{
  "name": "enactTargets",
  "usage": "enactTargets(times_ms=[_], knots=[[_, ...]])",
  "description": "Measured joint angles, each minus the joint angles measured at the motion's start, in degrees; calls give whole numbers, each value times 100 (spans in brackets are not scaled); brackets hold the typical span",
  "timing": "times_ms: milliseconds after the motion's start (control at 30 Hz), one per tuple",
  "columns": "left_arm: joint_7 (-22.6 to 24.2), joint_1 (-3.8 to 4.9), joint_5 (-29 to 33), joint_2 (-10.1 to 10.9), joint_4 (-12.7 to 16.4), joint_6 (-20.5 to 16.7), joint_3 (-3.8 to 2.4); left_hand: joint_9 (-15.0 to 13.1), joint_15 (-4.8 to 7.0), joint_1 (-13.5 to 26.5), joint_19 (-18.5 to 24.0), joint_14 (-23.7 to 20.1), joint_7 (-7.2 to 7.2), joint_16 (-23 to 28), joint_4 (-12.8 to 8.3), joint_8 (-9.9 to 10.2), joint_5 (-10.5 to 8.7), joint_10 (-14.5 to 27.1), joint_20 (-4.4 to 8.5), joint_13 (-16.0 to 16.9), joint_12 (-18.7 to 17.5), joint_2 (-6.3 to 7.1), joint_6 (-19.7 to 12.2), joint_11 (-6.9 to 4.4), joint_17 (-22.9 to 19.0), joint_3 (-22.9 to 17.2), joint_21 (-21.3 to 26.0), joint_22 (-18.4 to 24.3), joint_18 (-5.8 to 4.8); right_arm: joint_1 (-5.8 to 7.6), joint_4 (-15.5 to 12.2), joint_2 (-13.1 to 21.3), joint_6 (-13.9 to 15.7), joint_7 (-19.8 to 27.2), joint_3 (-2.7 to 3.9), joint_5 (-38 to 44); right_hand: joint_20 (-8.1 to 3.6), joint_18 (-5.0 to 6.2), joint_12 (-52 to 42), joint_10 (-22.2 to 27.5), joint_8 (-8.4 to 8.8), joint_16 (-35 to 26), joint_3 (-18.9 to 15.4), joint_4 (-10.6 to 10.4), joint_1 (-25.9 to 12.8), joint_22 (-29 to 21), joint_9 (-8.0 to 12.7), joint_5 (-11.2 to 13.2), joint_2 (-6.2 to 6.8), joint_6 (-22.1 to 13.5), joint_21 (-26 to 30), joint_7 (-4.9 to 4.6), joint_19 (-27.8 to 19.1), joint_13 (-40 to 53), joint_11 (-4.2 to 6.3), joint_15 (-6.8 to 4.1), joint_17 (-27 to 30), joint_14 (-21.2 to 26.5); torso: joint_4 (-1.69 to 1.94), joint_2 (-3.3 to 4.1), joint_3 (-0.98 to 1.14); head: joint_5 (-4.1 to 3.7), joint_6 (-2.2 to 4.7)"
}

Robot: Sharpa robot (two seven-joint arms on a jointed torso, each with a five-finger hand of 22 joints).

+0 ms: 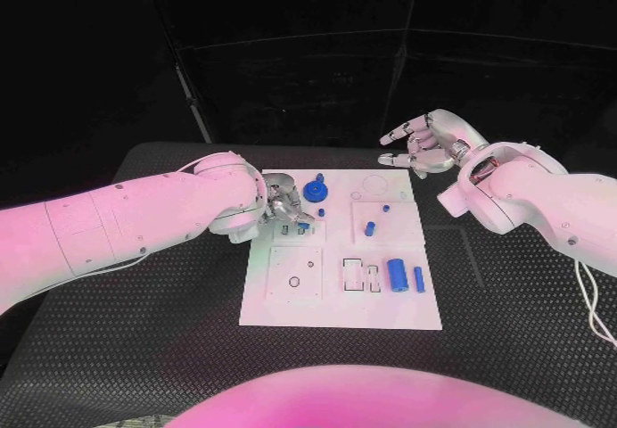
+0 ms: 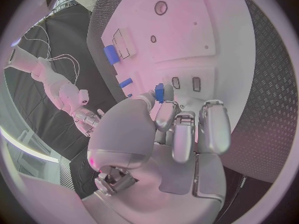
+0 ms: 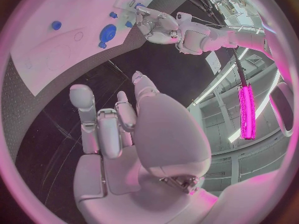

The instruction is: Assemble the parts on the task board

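Observation:
The white task board [image 1: 293, 303] lies mid-table. My left hand [image 1: 285, 205] hovers over its far left part, near two small slots [image 2: 196, 83]. In the left wrist view, thumb and a finger pinch a small blue part [image 2: 159, 92]. A blue gear [image 1: 317, 190] sits just right of that hand and also shows as the gear [image 3: 107, 33]. Small blue pegs [image 1: 369, 228] stand mid-board. A thick blue cylinder [image 1: 398, 273] and a thin one [image 1: 418, 278] lie near the right edge. My right hand [image 1: 424, 143] hangs raised beyond the far right corner, fingers spread, holding nothing.
Black textured table [image 1: 154, 339] surrounds the board on all sides. Empty recesses and holes [image 1: 294, 282] mark the board's near left half. My left forearm [image 1: 116, 232] stretches across the table's left side.

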State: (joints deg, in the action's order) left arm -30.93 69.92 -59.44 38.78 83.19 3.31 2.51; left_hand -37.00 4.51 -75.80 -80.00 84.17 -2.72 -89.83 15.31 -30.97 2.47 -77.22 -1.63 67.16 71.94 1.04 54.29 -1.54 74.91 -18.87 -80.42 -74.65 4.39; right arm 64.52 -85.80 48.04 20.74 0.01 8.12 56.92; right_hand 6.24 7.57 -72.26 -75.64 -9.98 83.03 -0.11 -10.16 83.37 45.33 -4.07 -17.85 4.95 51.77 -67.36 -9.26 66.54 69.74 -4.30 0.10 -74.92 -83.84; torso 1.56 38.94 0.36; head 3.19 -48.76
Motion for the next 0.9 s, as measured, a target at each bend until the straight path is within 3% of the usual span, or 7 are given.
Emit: enactTargets(times_ms=[100, 300, 900], knots=[[0, -52, -85, 37, 49, -149, 3, -28, 0, 91, 0, 0, 17, 0, -68, -1, 20, -21, 0, -6, 0, 91, 18, -19, 0, -163, 0, -19, 1, 0, 16, -8, -13, 0, 0, 5, 0, 0, 0, 0, 0, 0, 0, 0, 0, -1, 0, 0, 0, 0, 0, 0, 0, -2, 0, 0, 0, 0, 13, -10, 14, 3, -17], [0, -111, -257, 55, 50, -328, 4, -57, 0, 114, -20, 0, 17, 0, -37, -13, 20, -21, 19, -6, 0, 114, 19, -19, 0, -232, 0, -30, 0, 0, 40, -19, -33, 1, 0, 20, 0, 0, 0, 0, 0, 0, 0, 0, 0, 0, 0, 0, 0, 0, 0, 0, 0, -2, 0, 0, 0, 0, 27, -23, 38, 4, -55], [0, -201, -574, -162, -199, -393, 5, -68, 0, 183, -20, 0, 14, 0, -86, -22, 19, -50, 19, -15, 0, 181, 20, -31, 0, -324, -21, -29, 0, -1, 65, -67, -76, 5, -1, 61, 1, 0, 0, 0, 0, 0, 0, 0, 0, -12, 5, 0, 0, 0, -2, 0, 1, -1, 0, 0, 1, 0, 30, -19, 40, 33, -116]])
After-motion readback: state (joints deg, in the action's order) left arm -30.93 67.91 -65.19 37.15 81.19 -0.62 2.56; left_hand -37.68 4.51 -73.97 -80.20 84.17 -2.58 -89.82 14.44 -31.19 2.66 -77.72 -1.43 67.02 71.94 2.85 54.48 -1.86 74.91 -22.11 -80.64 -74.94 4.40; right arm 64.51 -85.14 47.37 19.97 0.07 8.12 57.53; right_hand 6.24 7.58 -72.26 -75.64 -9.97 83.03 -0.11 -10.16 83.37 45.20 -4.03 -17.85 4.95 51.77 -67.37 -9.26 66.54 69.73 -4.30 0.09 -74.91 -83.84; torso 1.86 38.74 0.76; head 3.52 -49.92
